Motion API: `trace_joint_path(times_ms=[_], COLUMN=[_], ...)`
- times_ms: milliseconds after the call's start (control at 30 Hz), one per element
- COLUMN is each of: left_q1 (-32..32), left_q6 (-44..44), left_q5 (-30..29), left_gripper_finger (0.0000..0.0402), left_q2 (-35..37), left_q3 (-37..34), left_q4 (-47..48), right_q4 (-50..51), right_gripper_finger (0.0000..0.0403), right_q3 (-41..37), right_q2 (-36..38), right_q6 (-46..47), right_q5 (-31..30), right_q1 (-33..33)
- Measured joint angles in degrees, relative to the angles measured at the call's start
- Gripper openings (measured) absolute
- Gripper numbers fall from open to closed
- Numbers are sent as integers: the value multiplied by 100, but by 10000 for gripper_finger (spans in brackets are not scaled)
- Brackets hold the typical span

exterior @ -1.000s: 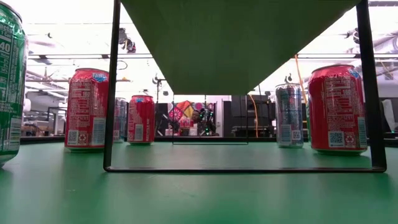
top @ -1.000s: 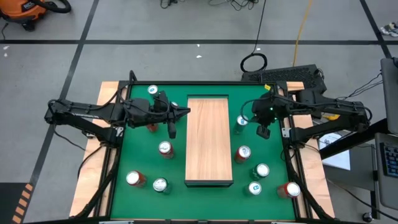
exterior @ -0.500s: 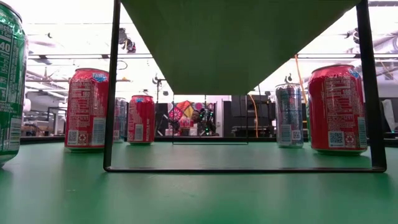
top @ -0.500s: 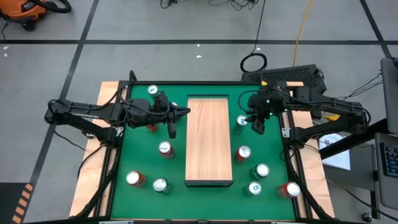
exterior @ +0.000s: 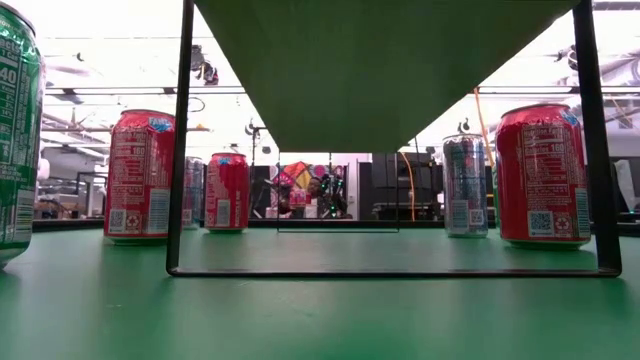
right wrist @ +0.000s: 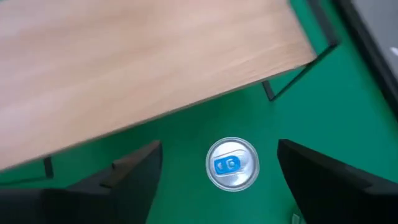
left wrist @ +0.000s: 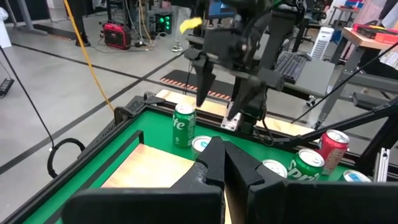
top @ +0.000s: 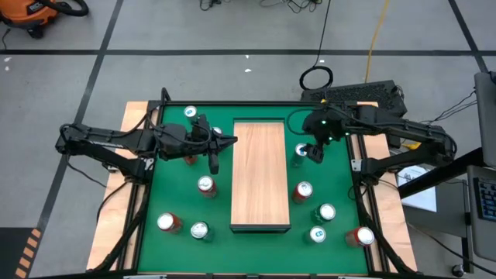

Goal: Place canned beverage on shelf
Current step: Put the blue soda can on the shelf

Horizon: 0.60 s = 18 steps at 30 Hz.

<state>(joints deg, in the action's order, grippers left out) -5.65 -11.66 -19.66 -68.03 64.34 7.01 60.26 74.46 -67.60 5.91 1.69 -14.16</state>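
Observation:
The shelf (top: 260, 174) is a pale wooden board on thin black legs in the middle of the green table. A silver can (top: 301, 152) stands upright on its base just right of the shelf's far end. Its silver top (right wrist: 232, 163) shows between my right fingers. My right gripper (top: 310, 151) hangs open above this can, one finger on either side, touching nothing. My left gripper (top: 232, 140) is shut and empty, held level above the shelf's far left edge. The left wrist view shows the same can (left wrist: 184, 124) below the right gripper (left wrist: 221, 99).
Several red, green and silver cans stand upright around the shelf: at the left (top: 205, 185), the near left (top: 167, 223), the right (top: 302, 191) and the near right (top: 361, 236). One more stands at the far left (top: 190, 113). Black rails edge the table.
My right gripper has moved toward the shelf and the table's far edge, sinking slightly, and now hangs over the silver can. The left arm and the cans have kept still.

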Motion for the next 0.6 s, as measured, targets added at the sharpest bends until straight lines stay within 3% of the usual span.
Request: trace_joint_path(times_ms=[600], left_q1=[0], left_q6=[9], left_q5=[-2], left_gripper_finger=[0], left_q2=[0], left_q3=[0], left_q4=[8], right_q4=[212], right_gripper_finger=[323], right_q3=[0], right_q2=[-988], right_q6=[-1108], right_q5=[150], right_q1=[-241])
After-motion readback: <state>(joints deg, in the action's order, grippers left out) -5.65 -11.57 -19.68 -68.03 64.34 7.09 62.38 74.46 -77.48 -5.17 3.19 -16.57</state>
